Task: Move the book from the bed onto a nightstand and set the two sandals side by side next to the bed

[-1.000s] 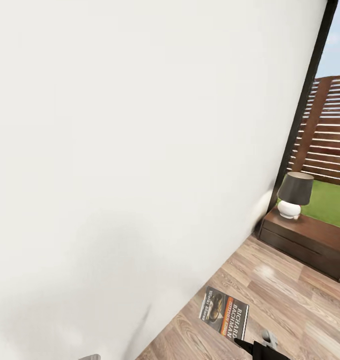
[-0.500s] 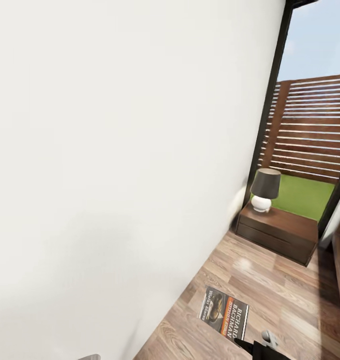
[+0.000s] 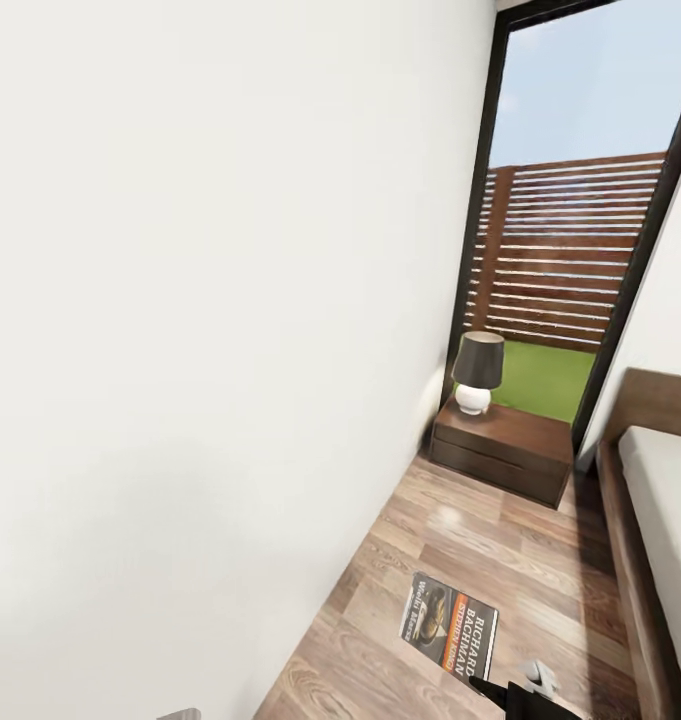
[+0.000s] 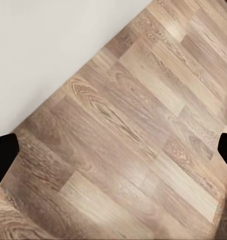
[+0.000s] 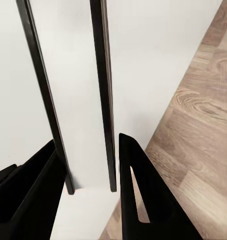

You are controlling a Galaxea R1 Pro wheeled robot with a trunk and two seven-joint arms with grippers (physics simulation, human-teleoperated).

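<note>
One book (image 3: 448, 626) is clamped edge-on between the right fingers (image 5: 86, 165), short of the nightstand (image 3: 502, 450); the left fingers (image 4: 3, 150) are spread, empty.

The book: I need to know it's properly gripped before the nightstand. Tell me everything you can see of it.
The book is a thick hardcover with a dark cover, an oval picture, an orange band and white lettering reading Richard Bachman. In the head view it shows face-up above the wood-plank floor, its lower corner meeting the right gripper. In the right wrist view it shows edge-on, as a white slab between the fingers.
</note>
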